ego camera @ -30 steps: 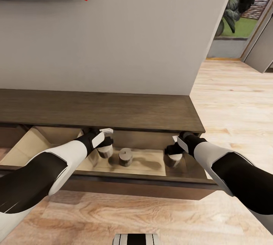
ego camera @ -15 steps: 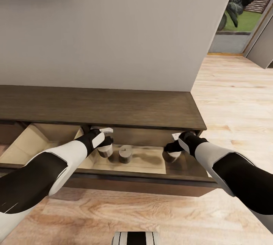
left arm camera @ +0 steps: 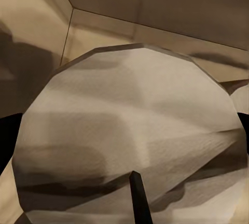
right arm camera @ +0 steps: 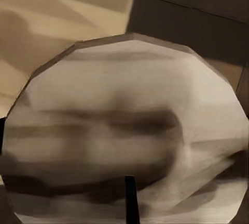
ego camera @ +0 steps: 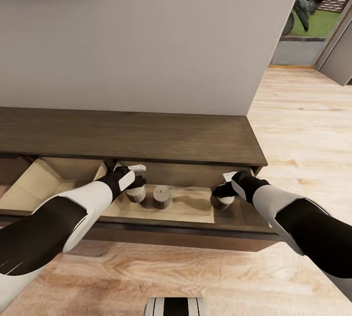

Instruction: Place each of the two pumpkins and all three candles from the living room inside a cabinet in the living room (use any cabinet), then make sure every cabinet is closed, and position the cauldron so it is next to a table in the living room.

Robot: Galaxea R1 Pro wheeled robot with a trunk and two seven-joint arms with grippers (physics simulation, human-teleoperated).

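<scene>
candles (ego camera: 161, 197): 3 | open drawers (ego camera: 29, 186): seemingly 2 | arms (ego camera: 73, 213): 2

Both arms reach fwd and down. Left gripper (ego camera: 135, 185) clamps a candle (ego camera: 136, 193); right gripper (ego camera: 222, 193) clamps another candle (ego camera: 221, 203).

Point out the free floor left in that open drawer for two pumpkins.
Free: the stretch between the middle candle and the right gripper. Crowded: left gripper's candle sits close beside the middle one.
</scene>
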